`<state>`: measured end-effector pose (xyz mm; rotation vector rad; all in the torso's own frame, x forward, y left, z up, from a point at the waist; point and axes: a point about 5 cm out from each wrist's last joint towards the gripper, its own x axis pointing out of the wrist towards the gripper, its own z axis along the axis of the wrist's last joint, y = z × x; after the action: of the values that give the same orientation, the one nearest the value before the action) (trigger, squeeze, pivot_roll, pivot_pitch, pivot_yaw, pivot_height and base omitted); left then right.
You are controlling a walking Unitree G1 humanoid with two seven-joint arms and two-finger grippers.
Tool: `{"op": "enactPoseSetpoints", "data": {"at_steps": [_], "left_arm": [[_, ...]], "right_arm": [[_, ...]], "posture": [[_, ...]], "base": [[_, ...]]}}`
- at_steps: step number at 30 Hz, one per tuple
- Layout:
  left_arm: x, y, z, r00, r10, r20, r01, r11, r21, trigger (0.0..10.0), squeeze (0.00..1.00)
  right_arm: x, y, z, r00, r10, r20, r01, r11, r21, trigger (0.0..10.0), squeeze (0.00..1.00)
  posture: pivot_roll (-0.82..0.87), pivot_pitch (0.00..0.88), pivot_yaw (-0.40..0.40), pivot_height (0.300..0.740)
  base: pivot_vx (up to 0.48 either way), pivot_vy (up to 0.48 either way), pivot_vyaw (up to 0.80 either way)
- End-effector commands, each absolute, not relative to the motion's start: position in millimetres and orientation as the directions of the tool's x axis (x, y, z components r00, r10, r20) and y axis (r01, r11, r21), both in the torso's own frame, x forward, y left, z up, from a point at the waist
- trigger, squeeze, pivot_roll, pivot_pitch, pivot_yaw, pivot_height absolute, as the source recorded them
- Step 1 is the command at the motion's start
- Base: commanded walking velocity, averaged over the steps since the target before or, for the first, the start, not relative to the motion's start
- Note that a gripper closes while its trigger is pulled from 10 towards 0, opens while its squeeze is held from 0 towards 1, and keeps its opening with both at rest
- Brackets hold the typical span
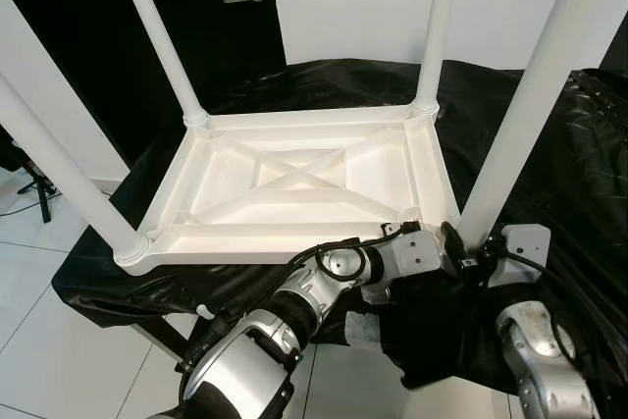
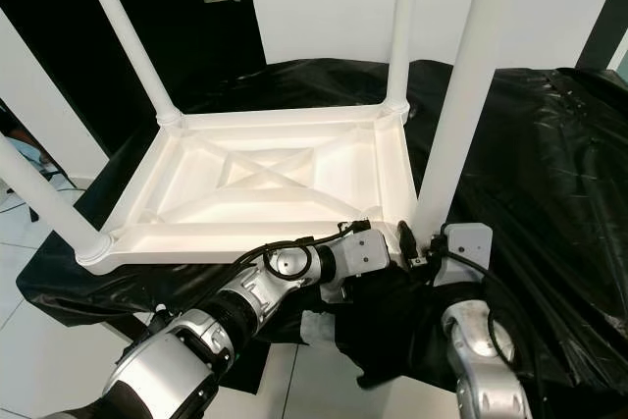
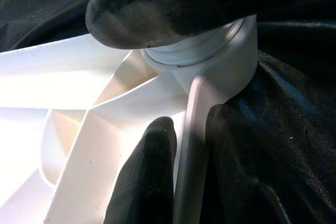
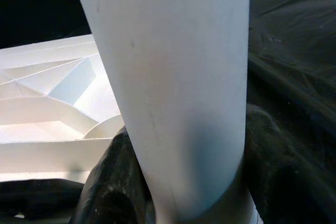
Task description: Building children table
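- Left eye view: black cloth [image 1: 549, 154] drapes a work surface, and on it lies the white tabletop [image 1: 294, 183], upside down, ribs up.
- Four white legs stand up from its corners — the near-right leg [image 1: 520, 115] is the one both grippers meet.
- Right gripper [image 4: 178, 182] is clamped round that leg just above its socket, one finger [image 4: 107, 182] on each side.
- Left gripper [image 3: 191, 166] pinches the tabletop's rim beside the socket [image 3: 220, 61]; finger [image 3: 149, 177] inside, the other outside.
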<state>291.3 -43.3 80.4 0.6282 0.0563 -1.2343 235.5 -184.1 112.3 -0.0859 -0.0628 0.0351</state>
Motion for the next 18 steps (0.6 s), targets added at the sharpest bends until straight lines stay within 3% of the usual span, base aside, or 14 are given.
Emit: {"op": "enactPoseSetpoints", "data": {"at_steps": [1,5,11,12,13,16,17,18], "left_arm": [[273.5,-28.5,32.6,0.386,-0.751,-0.536,0.916,0.241,0.322,10.0,0.0],[271.6,-28.3,30.7,0.378,-0.752,-0.54,0.918,0.233,0.32,10.0,0.0],[271.1,-27.5,29.9,0.377,-0.751,-0.542,0.919,0.232,0.319,10.0,0.0],[270.6,-26.5,28.9,0.377,-0.75,-0.544,0.92,0.231,0.317,10.0,0.0],[270.2,-25.4,28.0,0.376,-0.748,-0.547,0.92,0.231,0.317,10.0,0.0],[269.9,-24.5,27.1,0.375,-0.747,-0.549,0.92,0.23,0.316,10.0,0.0],[269.8,-24.6,27.1,0.375,-0.747,-0.549,0.921,0.23,0.315,10.0,0.0],[269.7,-24.7,27.1,0.374,-0.747,-0.549,0.921,0.23,0.315,10.0,0.0]], "right_arm": [[231.6,-184.8,107.9,0.999,0.012,0.049,-0.007,0.996,-0.091,0.0,0.0],[230.9,-188.9,112.4,0.992,-0.085,0.098,0.096,0.989,-0.113,0.0,0.0],[231.0,-187.8,112.9,0.988,-0.116,0.099,0.127,0.986,-0.112,0.0,0.0],[231.3,-185.4,111.5,0.99,-0.105,0.089,0.115,0.987,-0.113,2.7,0.0],[231.9,-182.3,110.3,0.993,-0.088,0.079,0.097,0.988,-0.123,10.0,0.0],[233.0,-178.5,108.5,0.996,-0.052,0.068,0.06,0.99,-0.125,10.0,0.0],[235.0,-177.7,108.6,0.998,-0.016,0.066,0.024,0.992,-0.125,10.0,1.0],[235.5,-177.5,108.7,0.998,-0.01,0.067,0.018,0.992,-0.126,10.0,1.0]], "posture": [[0.03,0.0,0.072,0.74],[0.03,0.0,0.078,0.74],[0.04,0.0,0.078,0.74],[0.04,0.0,0.078,0.74],[0.04,0.0,0.079,0.74],[0.04,0.0,0.079,0.74],[0.04,0.0,0.079,0.74],[0.04,0.0,0.079,0.74]], "base": [[0.0,0.0,0.0],[0.0,0.0,0.0],[0.0,0.0,0.0],[0.0,0.0,0.0],[0.0,0.0,0.0],[0.0,0.0,0.0],[0.0,0.0,0.0],[0.0,0.0,0.0]]}}
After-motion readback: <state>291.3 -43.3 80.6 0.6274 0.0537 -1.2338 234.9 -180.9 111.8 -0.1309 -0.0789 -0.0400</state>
